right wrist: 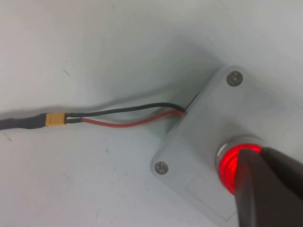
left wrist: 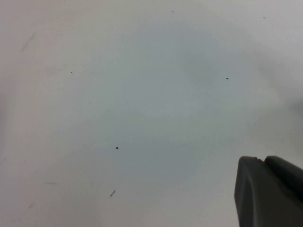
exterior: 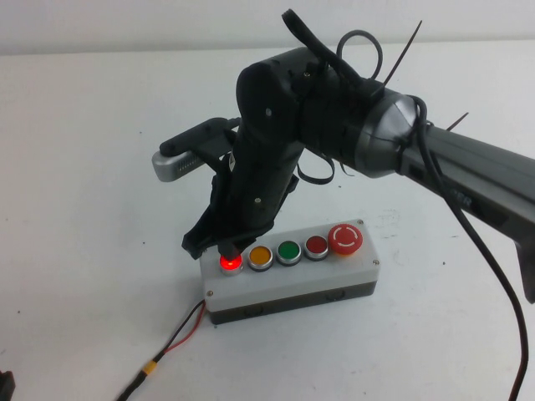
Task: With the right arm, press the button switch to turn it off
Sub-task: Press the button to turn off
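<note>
The button switch (exterior: 227, 263) glows bright red at the left end of the grey five-button box (exterior: 284, 282). My right gripper (exterior: 227, 249) is shut and points down, its tip resting on the top of the glowing button. In the right wrist view the dark fingertips (right wrist: 265, 189) cover part of the lit button (right wrist: 229, 165) on the box's lid (right wrist: 199, 137). My left gripper (left wrist: 262, 161) shows only in the left wrist view, shut and empty over bare white table, away from the box.
To the right of the lit button stand a yellow button (exterior: 260, 256), a green button (exterior: 289, 251), a darker red button (exterior: 316, 246) and a large red mushroom button (exterior: 345, 239). Red and black wires (exterior: 180, 330) with a yellow connector (right wrist: 56, 119) run from the box toward the table's front left.
</note>
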Available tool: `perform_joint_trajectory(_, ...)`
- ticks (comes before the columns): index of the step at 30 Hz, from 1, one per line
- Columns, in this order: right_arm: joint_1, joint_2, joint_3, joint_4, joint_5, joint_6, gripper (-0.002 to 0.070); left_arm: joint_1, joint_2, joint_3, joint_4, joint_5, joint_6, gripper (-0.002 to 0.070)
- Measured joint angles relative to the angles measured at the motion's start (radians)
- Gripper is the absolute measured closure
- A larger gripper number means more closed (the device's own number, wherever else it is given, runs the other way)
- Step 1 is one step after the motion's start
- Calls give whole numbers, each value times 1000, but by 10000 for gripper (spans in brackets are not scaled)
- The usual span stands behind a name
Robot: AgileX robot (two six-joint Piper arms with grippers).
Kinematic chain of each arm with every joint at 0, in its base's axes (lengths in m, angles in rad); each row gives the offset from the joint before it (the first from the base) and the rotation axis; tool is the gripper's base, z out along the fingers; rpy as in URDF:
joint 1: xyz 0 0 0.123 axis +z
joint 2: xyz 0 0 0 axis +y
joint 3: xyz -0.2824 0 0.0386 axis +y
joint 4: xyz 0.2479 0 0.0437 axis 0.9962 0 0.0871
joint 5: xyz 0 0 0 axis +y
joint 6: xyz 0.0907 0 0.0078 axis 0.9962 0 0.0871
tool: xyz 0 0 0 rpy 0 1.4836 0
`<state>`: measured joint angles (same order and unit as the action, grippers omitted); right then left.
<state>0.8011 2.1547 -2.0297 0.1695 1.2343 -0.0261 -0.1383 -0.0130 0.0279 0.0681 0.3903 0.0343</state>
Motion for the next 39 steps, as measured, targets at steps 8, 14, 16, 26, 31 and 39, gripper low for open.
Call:
perform_joint_trajectory(8, 0, 4, 0, 3, 0, 0, 692, 0, 0, 0, 0, 0, 0, 677)
perform_joint_trajectory(14, 0, 17, -8, 36, -10, 0, 692, 0, 0, 0, 0, 0, 0, 677)
perform_joint_trajectory(16, 0, 19, -8, 40, -15, 0, 692, 0, 0, 0, 0, 0, 0, 677)
perform_joint_trajectory(26, 0, -51, -4, 14, -1, 0, 692, 0, 0, 0, 0, 0, 0, 677)
perform_joint_trajectory(31, 0, -164, -4, -3, 2, 0, 692, 0, 0, 0, 0, 0, 0, 677)
perform_joint_trajectory(39, 0, -256, 13, -43, 9, 2, 692, 0, 0, 0, 0, 0, 0, 677)
